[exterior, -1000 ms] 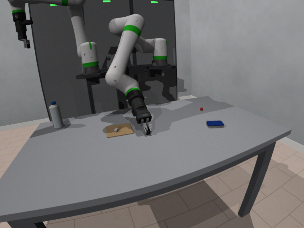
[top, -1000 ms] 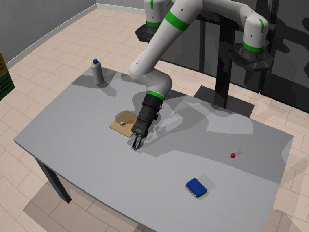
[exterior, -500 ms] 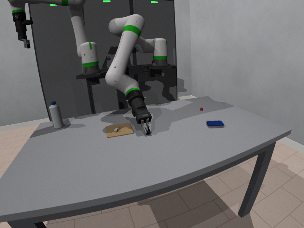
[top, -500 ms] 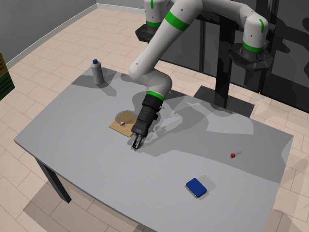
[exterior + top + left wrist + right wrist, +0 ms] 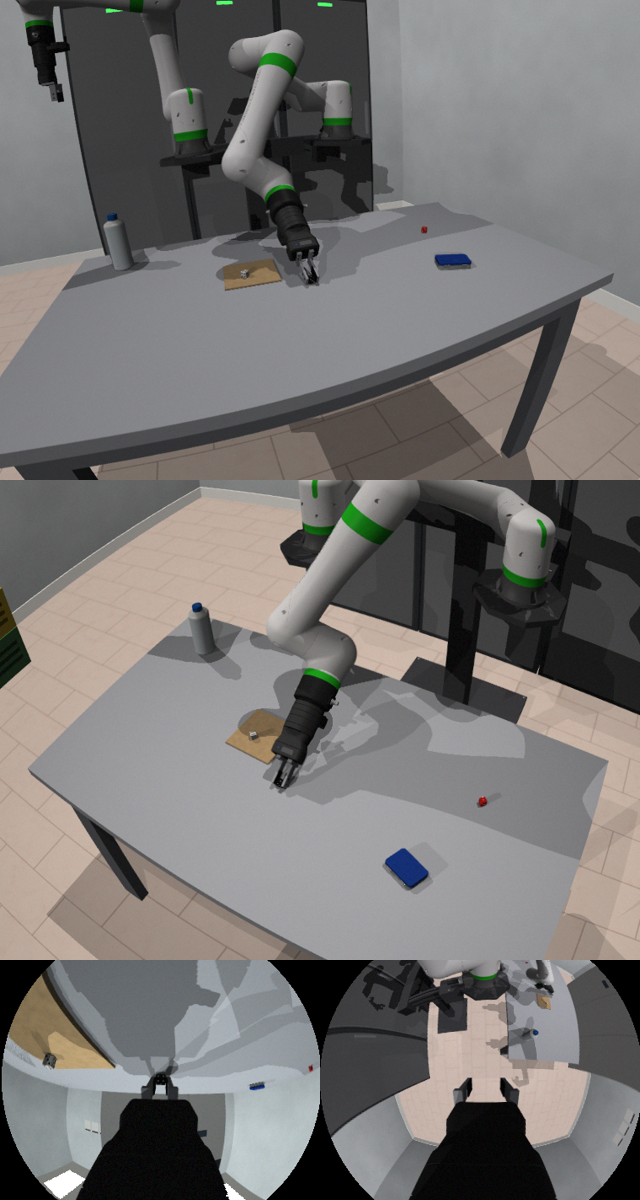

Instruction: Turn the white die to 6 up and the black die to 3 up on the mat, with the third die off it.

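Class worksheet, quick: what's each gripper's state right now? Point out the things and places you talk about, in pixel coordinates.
Left gripper point(image 5: 280, 781) point(image 5: 311, 279) point(image 5: 160, 1080) point(image 5: 546, 988): around the black cubic die point(image 5: 279, 781) point(image 5: 312, 277) point(image 5: 160, 1078); grip can't be told.
Right gripper point(image 5: 56, 97) point(image 5: 486, 1088): open, empty.
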Controlling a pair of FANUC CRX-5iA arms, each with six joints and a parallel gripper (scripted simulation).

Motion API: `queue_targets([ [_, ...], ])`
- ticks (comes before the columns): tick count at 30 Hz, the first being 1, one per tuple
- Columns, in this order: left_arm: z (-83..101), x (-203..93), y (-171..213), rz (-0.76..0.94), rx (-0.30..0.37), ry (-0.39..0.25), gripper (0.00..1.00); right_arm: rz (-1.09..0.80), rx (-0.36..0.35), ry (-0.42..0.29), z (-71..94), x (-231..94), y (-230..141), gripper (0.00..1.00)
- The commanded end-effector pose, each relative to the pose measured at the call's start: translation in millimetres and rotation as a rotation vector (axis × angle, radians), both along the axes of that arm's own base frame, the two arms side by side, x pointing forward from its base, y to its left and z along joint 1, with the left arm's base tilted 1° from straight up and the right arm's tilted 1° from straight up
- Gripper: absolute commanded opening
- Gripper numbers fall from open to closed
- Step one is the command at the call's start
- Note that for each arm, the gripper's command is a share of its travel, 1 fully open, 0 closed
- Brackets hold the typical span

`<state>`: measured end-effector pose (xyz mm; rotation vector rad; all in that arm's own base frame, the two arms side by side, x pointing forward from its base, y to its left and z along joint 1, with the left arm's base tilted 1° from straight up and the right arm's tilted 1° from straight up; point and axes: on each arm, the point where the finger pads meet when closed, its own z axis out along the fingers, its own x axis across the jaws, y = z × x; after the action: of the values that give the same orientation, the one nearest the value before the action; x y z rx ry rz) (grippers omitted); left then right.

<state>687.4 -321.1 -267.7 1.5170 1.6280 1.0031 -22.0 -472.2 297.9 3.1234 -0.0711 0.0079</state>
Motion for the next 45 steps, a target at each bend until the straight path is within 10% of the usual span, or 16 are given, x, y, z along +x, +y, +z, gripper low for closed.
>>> queue_targets([
  [1,1.5,0.9,-0.7,0.0,-0.001,-0.002,0.52,0.0,-0.002,0.0,0.9,-0.2,-0.2,1.0],
  [45,1.5,0.9,-0.7,0.0,-0.001,-0.002,0.64,0.0,-0.002,0.0,0.9,-0.2,-0.2,1.0],
])
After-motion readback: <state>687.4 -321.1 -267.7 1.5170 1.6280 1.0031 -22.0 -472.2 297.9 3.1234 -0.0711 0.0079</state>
